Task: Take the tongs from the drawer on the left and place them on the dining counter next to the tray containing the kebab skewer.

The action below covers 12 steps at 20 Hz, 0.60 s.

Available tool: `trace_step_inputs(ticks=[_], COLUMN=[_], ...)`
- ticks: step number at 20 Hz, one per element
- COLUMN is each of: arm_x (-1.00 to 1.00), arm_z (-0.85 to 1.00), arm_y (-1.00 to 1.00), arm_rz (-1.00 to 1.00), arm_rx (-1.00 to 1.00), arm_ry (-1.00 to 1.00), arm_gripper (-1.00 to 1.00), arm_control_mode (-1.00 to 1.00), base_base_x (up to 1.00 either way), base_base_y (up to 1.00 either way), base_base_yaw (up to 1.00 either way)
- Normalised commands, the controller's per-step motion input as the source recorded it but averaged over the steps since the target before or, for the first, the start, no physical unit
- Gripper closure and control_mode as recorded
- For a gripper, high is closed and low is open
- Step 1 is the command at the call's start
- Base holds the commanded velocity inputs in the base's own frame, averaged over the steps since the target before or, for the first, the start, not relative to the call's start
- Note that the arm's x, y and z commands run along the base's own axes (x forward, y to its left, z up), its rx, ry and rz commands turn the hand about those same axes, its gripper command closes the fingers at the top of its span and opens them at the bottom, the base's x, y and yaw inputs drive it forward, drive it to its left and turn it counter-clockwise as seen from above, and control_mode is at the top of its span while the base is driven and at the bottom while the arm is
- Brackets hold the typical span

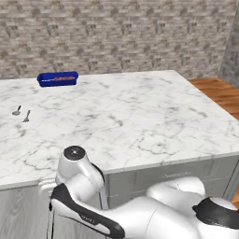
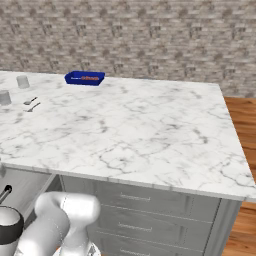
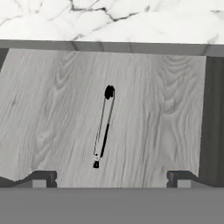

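tongs in drawer, below open gripper

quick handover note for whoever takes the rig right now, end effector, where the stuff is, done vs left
End effector: open, empty, above the open drawer.
Tongs: flat on the drawer floor, ungrasped.
Tray with the kebab skewer: far left of the dining counter; two spoons nearer.
Done: drawer open.
Left: grasp the tongs, lift, carry, set beside the tray.
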Motion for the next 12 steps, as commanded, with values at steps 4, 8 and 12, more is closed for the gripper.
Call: trace_step_inputs(ticks=[4, 8, 12], arm_x=[0.54, 0.36, 0.08], arm_z=[-0.38, -0.59, -0.63], arm_y=[0.36, 0.25, 0.19], arm_rz=[-0.01, 0.00, 0.00], arm_rx=[-0.03, 0.00, 0.00], arm_ry=[0.05, 0.16, 0.17], arm_gripper=[-1.00, -1.00, -1.00], arm_control_mode=[-1.00, -1.00, -1.00], base_base_x=[0.00, 0.00, 0.00], base_base_y=[0.00, 0.00, 0.00], base_base_yaw=[0.00, 0.00, 0.00])
